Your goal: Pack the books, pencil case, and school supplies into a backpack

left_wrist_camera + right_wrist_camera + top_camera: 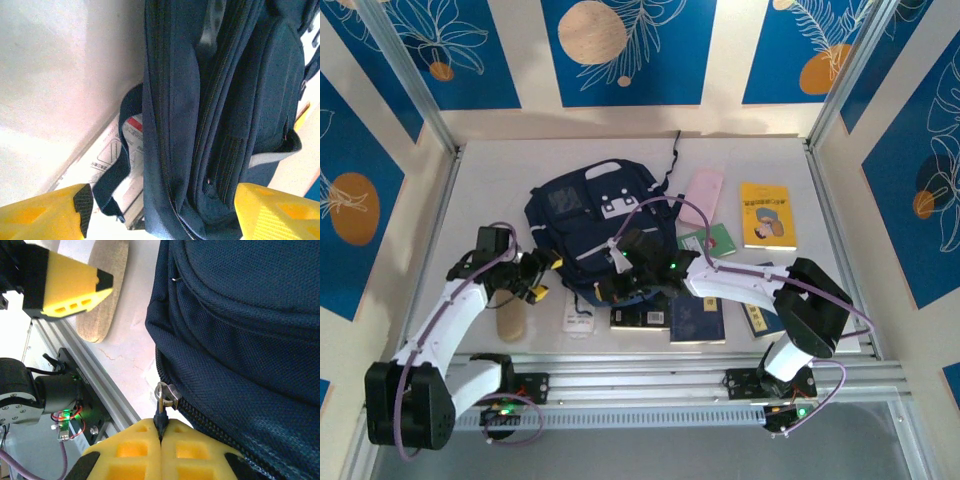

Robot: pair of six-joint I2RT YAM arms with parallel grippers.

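Observation:
The navy backpack [582, 215] lies flat in the middle of the table. My right gripper [161, 432] is shut on the dark zipper pull [161, 417] at the bag's near edge [240, 340]. My left gripper [162, 202] is open, with its yellow fingers [50, 212] either side of the bag's folded side [200, 125]. A white packet with red print [127, 145] lies under a strap. In the top view the pink pencil case [702, 195], yellow book [767, 215], green book [710, 241], black book [640, 317], navy book [697, 320] and tan block [510, 320] lie around the bag.
A second navy book [760, 318] lies partly under the right arm. The aluminium rail [80, 365] with the arm bases runs along the table's near edge, close to the bag. The tan block [102, 295] lies just beside the left gripper's finger [70, 285].

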